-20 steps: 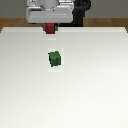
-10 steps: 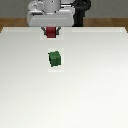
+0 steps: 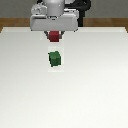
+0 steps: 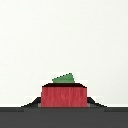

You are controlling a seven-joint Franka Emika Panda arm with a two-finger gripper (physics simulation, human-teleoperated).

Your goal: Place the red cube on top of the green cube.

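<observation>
The claw – seemingly clamped on the red cube – has edged nearer the green cube.

A: What stands on the desk?

B: Only the green cube, alone near the middle. Bare white desk lies all round it, to the exterior view's left, right and front.

A: And above it?

B: Its top face is uncovered. The gripper hangs just behind it, raised off the desk, with the red cube filling the gap between the jaws.

A: Anything between the two cubes?

B: Nothing. In the wrist view the green cube shows just past the red cube, plain desk beyond it.
</observation>
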